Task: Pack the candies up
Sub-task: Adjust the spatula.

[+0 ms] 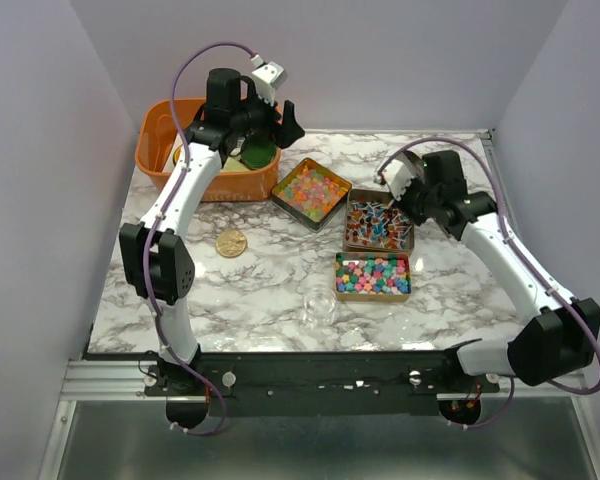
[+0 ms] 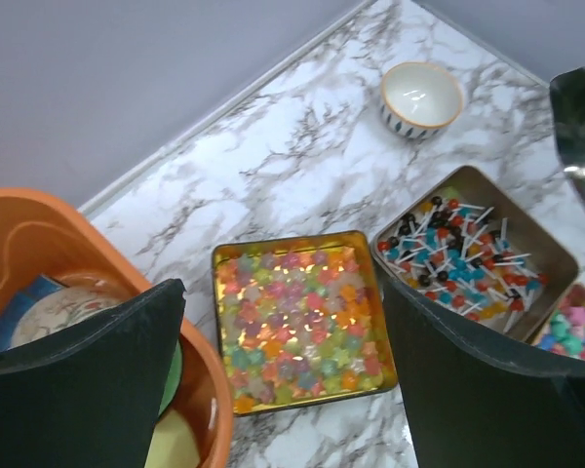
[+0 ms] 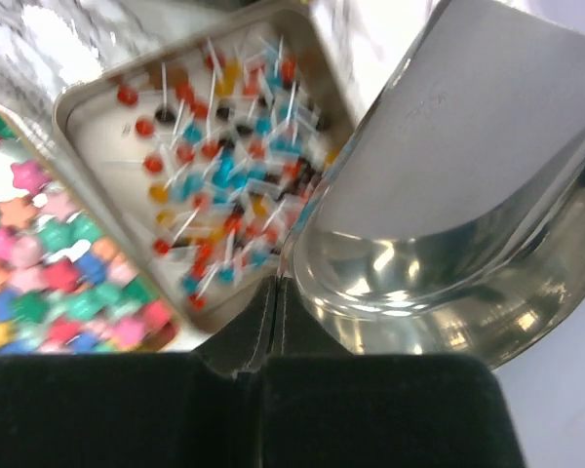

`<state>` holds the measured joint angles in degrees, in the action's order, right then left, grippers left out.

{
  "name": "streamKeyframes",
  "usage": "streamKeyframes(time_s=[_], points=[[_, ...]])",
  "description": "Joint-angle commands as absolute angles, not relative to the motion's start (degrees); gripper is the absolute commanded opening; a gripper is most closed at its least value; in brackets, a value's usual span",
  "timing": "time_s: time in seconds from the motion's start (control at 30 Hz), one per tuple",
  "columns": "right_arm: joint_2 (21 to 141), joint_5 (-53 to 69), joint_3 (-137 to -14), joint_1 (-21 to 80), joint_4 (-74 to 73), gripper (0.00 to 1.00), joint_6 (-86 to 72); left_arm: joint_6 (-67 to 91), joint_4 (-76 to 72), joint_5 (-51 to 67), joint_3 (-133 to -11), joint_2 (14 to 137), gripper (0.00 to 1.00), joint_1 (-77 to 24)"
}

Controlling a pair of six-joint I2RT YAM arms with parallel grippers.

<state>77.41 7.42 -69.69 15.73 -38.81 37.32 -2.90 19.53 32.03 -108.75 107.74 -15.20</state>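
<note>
Three open tins hold the candies: pastel star sweets (image 1: 311,192) (image 2: 297,327), small stick sweets in red, blue and dark (image 1: 378,222) (image 2: 468,258) (image 3: 214,156), and bright pink, blue and green ones (image 1: 373,276) (image 3: 49,263). My left gripper (image 1: 270,135) (image 2: 283,390) hangs open over the right end of the orange basket, with the pastel tin showing between its fingers. My right gripper (image 1: 398,195) (image 3: 278,292) is shut, pinching the rim of a shiny metal scoop (image 3: 448,195) (image 2: 577,127) above the stick-sweet tin. The scoop looks empty.
An orange basket (image 1: 165,150) (image 2: 19,224) with items inside stands at the back left. A gold round lid (image 1: 231,243) lies on the marble table, and a clear glass (image 1: 320,308) stands near the front. A small white bowl (image 2: 421,96) sits behind the tins.
</note>
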Motion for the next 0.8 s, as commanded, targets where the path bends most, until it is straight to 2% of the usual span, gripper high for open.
streamKeyframes(time_s=[0.0,0.23,0.37,0.77], points=[[78.8,14.8,-65.9,18.8,-17.6,0.01,61.9,10.1,20.9,44.6,-111.3,111.2,0.86,-14.7],[85.6,17.0,-67.2,22.9,-8.4,0.01,70.8,25.6,7.9,50.4,-104.5,111.7,0.81,-15.2],[88.5,17.4,-70.0,24.2,-8.6,0.01,71.7,21.5,10.1,50.2,-104.8,111.4,0.80,-16.9],[91.8,15.5,-74.1,28.0,-7.6,0.01,72.0,22.3,7.7,48.6,-105.7,114.3,0.77,-18.3]])
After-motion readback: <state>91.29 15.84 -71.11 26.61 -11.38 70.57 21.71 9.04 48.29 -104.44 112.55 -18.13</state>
